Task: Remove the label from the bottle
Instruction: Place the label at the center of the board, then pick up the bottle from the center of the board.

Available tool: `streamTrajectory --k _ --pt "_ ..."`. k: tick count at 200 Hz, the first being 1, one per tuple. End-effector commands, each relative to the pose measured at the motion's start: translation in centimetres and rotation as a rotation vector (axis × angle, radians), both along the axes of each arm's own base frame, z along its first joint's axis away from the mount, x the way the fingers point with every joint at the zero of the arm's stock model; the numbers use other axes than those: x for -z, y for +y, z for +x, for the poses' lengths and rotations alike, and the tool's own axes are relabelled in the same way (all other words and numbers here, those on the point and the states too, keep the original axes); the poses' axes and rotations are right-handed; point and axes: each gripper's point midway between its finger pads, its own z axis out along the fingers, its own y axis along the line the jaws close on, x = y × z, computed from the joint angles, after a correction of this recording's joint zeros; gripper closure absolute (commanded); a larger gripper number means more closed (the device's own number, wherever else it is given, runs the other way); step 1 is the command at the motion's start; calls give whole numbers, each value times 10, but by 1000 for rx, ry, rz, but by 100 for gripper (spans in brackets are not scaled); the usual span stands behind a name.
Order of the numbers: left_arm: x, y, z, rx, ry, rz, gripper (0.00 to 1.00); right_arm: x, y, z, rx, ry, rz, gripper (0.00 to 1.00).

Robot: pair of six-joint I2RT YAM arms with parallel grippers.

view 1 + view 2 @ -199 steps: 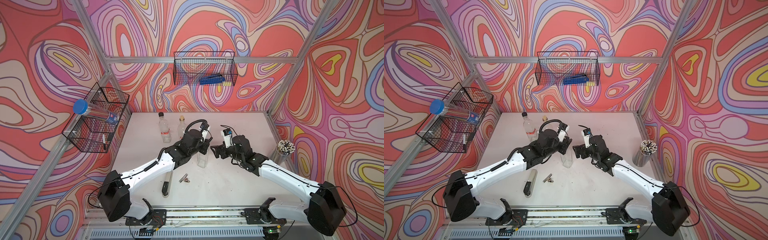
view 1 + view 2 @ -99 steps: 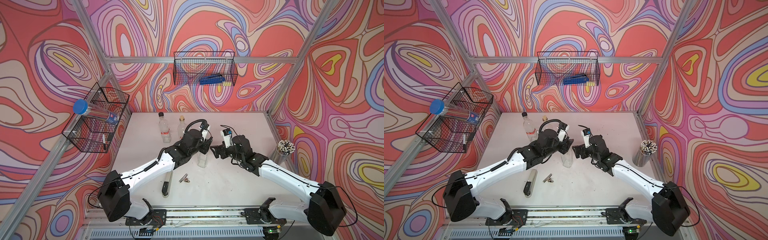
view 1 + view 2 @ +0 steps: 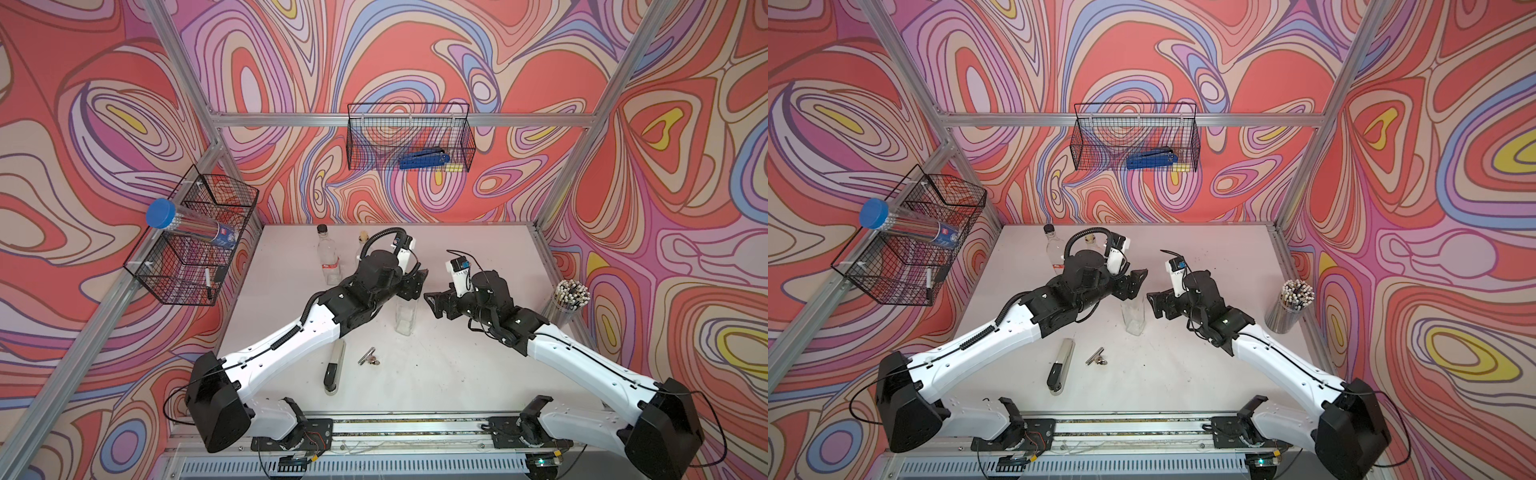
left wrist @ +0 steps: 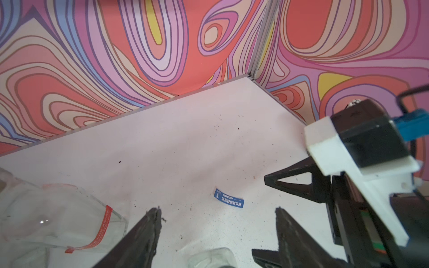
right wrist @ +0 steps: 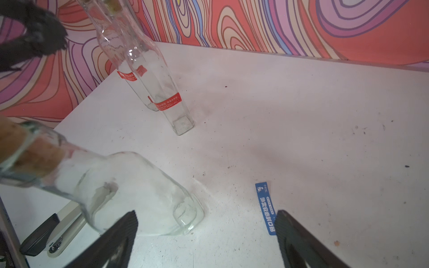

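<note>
A black wire basket [image 3: 189, 249] hangs on the left frame, and a clear plastic tube with a blue cap [image 3: 183, 220] lies slanted across its rim. At the back of the white tabletop [image 3: 478, 249] stands a clear glass bottle with a black cap [image 3: 327, 259]. Just beside it is a clear square bottle with a cork stopper [image 3: 362, 245]. The right wrist view shows red labels on both.

Nearer the front lie a grey-and-black utility knife [image 3: 334, 365] and a small metal clip [image 3: 367, 356], near each other but not touching. On the back wall a second wire basket [image 3: 465, 137] holds a blue tool [image 3: 424, 159].

The left gripper [image 4: 217, 210] reaches over the middle of the table with its jaws spread wide and nothing between them. Below it, upright between the two arms, stands the bare clear glass bottle [image 3: 405, 318]; neither gripper grasps it.

The blue strip label with white print [image 4: 228, 201] lies flat on the tabletop near that bottle, not touching it. In both top views the grippers hide it.

The right gripper [image 5: 206, 214] faces the left one, its jaws also released and empty. At the far right stands a metal cup of white-tipped sticks [image 3: 1280, 318].
</note>
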Motion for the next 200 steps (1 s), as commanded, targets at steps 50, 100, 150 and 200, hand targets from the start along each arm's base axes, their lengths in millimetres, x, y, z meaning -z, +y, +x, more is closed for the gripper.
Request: streamTrajectory --k 50,100,150,200 --pt "-31 79 -1 -198 106 -122 12 -65 45 -18 -211 -81 90 5" --pt "-22 115 -12 -268 118 -105 12 -64 73 -1 -227 -124 30 5" --pt "-11 121 -16 -280 132 -95 12 -44 83 18 -198 -119 -26 6" --pt "-5 119 -14 -276 135 -96 13 -35 95 23 -208 -118 -28 21"
